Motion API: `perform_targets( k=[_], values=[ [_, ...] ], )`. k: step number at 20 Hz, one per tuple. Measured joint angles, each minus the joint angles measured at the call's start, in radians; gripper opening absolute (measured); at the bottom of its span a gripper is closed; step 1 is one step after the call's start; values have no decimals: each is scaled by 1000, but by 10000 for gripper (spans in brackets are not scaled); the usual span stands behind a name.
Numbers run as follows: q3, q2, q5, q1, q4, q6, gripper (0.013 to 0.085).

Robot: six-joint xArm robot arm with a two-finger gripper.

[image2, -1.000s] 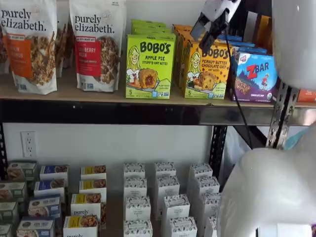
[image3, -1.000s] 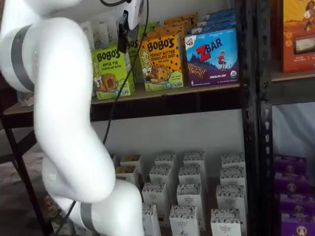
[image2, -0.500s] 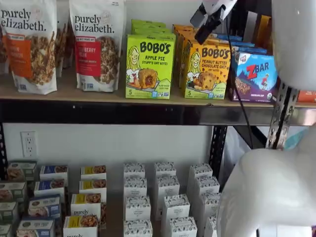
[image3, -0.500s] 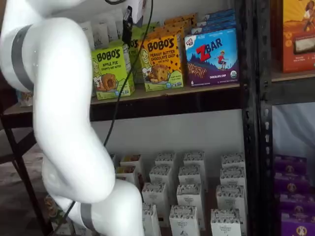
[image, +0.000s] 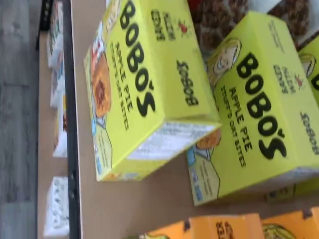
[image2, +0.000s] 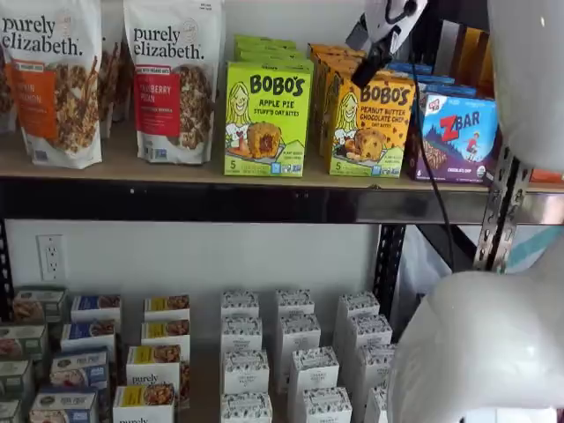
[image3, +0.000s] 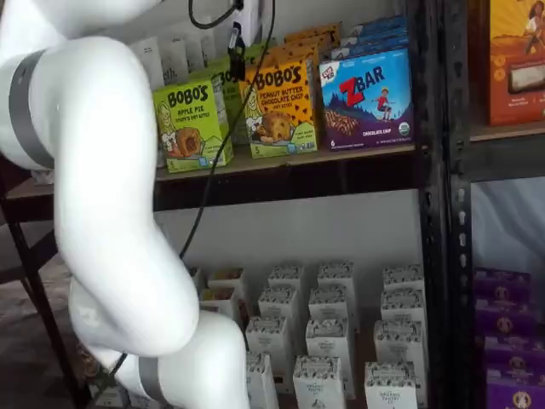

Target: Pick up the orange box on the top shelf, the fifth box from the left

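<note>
Black fingers of my end effector (image2: 374,63) hang from the white body at the top of a shelf view, in front of the upper left corner of the orange box (image2: 370,125). They show side-on, a gap visible, nothing in them, so they're released. In a shelf view they're a dark stub (image3: 236,41) beside the cable, over the gap between the orange box (image3: 280,108) and the lime-green Apple Pie box (image3: 189,125).

Change vs a sec ago: end effector has gone a bit right in a shelf view, no higher; at 1.0 s ago it covered part of the orange box's top edge, now it still does. Boxes haven't moved, no contact yet.

Orange box stands upright on the top shelf (image2: 176,198), between the Apple Pie box (image2: 267,117) and the ZBar box (image2: 456,137). Wrist view is mostly Apple Pie cartons (image: 149,89), w/ only the orange box's top (image: 219,229) at the frame's edge. My read: I'm not centred on the target yet, approx one box off, so approach is unfinished and grasp not begun.
</note>
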Motion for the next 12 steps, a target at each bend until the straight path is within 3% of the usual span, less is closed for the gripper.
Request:
perform_targets(
  k=[3, 12],
  values=[
    [12, -1, -16, 3, -44, -11, 850],
    [-17, 34, 2, 3, -94, -21, 850]
  ],
)
